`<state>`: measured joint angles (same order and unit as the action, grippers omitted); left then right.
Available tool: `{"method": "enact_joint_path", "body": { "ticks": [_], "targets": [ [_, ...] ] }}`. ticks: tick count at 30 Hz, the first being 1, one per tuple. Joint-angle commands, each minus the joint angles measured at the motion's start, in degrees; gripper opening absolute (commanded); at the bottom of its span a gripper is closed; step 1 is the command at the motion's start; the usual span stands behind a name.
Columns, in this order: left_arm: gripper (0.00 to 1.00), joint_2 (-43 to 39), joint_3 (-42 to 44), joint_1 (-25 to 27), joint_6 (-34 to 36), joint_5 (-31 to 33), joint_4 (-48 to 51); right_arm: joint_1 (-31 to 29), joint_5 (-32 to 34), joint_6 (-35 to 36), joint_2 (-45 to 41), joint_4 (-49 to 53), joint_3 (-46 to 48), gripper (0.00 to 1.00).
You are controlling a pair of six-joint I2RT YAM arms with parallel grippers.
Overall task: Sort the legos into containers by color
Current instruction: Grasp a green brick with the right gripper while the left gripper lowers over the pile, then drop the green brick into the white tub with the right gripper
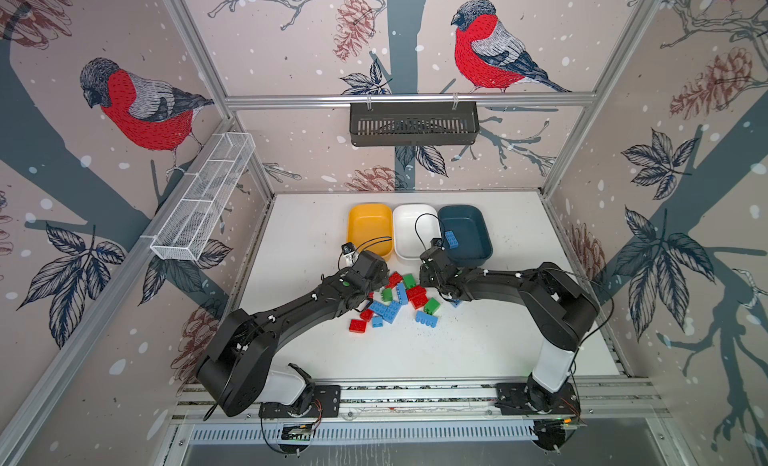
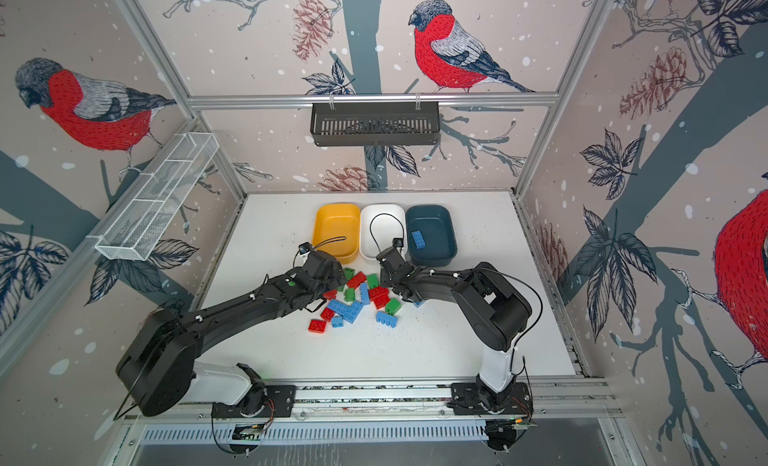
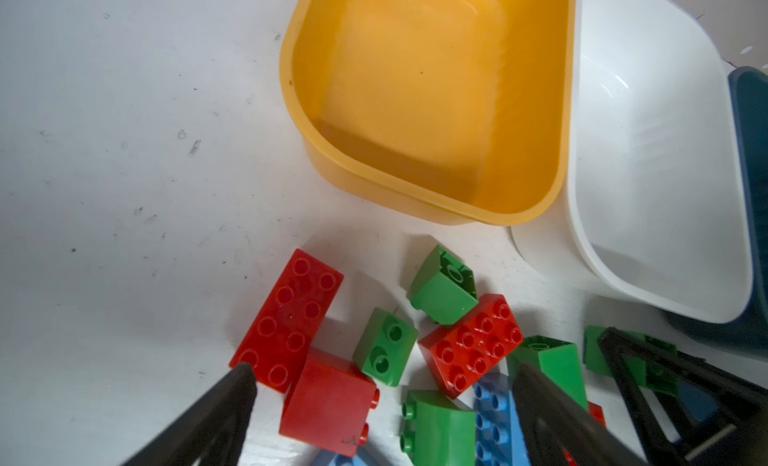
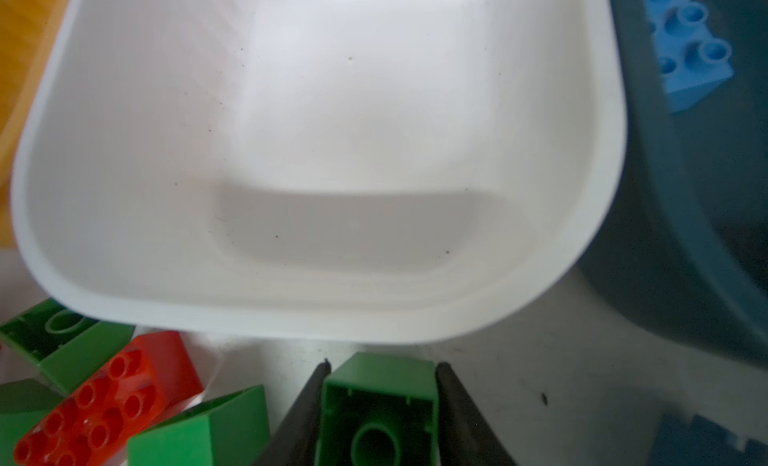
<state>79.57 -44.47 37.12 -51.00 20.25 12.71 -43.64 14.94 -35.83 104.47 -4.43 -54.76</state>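
The left arm (image 1: 291, 310) and the right arm (image 1: 498, 283) rise from bases at the near edge of the desk (image 1: 478, 347), elbows bent outward and wrists tipped down toward the pile of legos (image 1: 395, 301). The left gripper (image 3: 384, 372) hangs over the pile's left side, jaws spread wide. At the pile's far right corner, the right gripper (image 4: 384, 366) clamps a green brick (image 4: 380, 401) between its jaws.

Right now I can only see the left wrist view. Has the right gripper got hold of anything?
Observer: Yes. The right wrist view shows the right gripper closed on a green brick, with the brick's hollow underside facing the camera.
Operator: And the teal tub, is anything in it? I only see its edge.
Observer: One light blue brick lies inside the teal tub, visible in both top views.
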Motion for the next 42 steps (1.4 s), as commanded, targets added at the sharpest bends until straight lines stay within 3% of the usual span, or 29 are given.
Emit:
{"method": "enact_joint_path", "body": {
  "ticks": [1,8,18,29,32,37,42],
  "targets": [
    [0.97,-0.1,0.2,-0.4,0.6,1.8,1.6,-0.4,0.9,1.9,-0.7,0.3,-0.2,0.34],
    [0.97,0.5,0.3,-0.7,0.6,1.3,1.3,-1.0,-0.1,5.2,-5.0,-1.5,3.0,0.26],
    [0.97,1.3,0.3,-1.5,0.4,0.9,0.9,-1.6,-4.8,11.2,-14.2,-12.0,8.5,0.24],
    [0.97,1.7,-0.7,-0.4,3.6,-2.1,-1.8,2.0,-4.7,5.7,-4.9,-11.7,-4.3,0.27],
    [0.97,1.7,-1.2,0.8,4.5,-2.4,-2.5,3.1,-4.6,5.1,-1.6,-6.9,-9.8,0.34],
    [0.97,2.5,-1.8,2.9,5.3,-1.5,-2.1,3.6,-4.8,6.3,-4.0,-4.2,-9.7,0.62],
    [0.97,4.1,-3.1,4.5,7.0,-1.8,-1.1,3.8,-5.3,6.7,-12.6,-1.4,-1.7,0.7]
  ]
}}
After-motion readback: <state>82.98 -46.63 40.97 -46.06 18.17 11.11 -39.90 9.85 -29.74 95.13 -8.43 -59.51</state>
